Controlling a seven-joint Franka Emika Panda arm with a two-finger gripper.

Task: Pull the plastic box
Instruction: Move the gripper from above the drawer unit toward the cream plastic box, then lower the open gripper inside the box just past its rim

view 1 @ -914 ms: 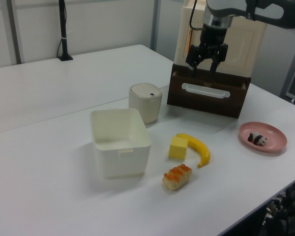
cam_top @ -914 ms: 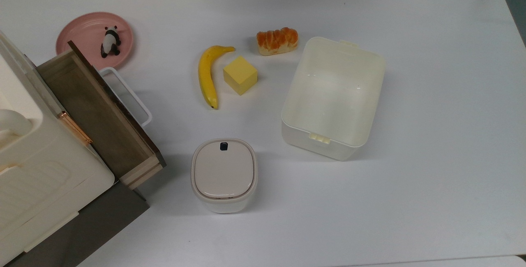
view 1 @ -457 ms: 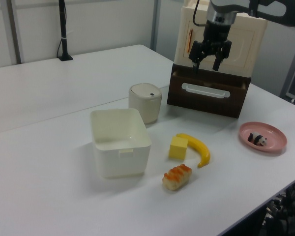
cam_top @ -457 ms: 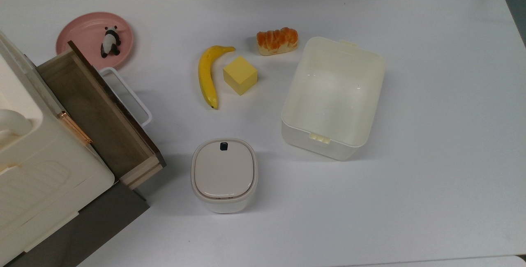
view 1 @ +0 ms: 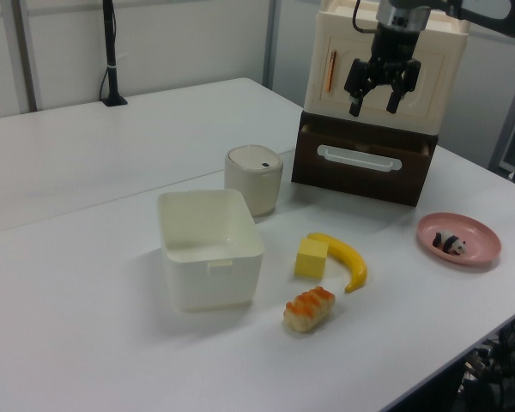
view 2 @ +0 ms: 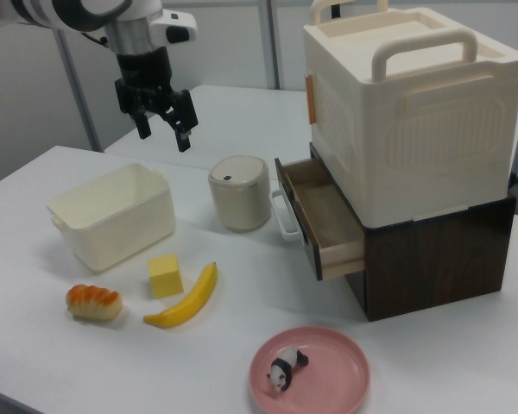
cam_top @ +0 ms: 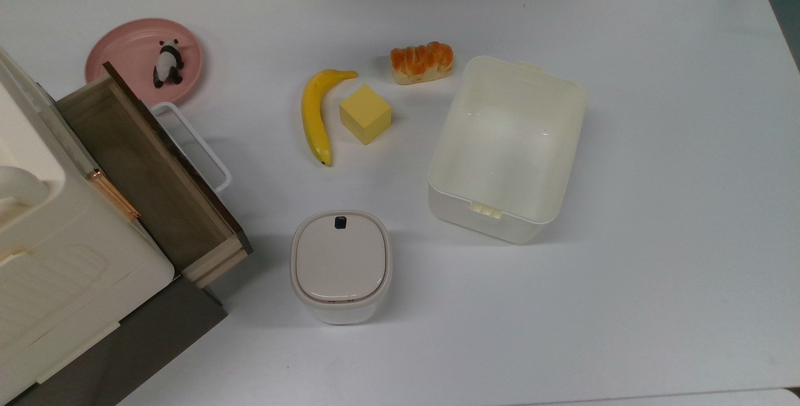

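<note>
Large cream-white translucent rectangular plastic box stands empty on the white surface, right of the yellow cube in the top view; the pincer, spread and empty, hangs above, free to descend.

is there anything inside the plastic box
No, the top view looks straight into the plastic box and shows nothing but its bare floor.

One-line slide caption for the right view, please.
Open gripper hangs above the table, apart from the empty plastic box, beside banana, bread and yellow block.
</note>
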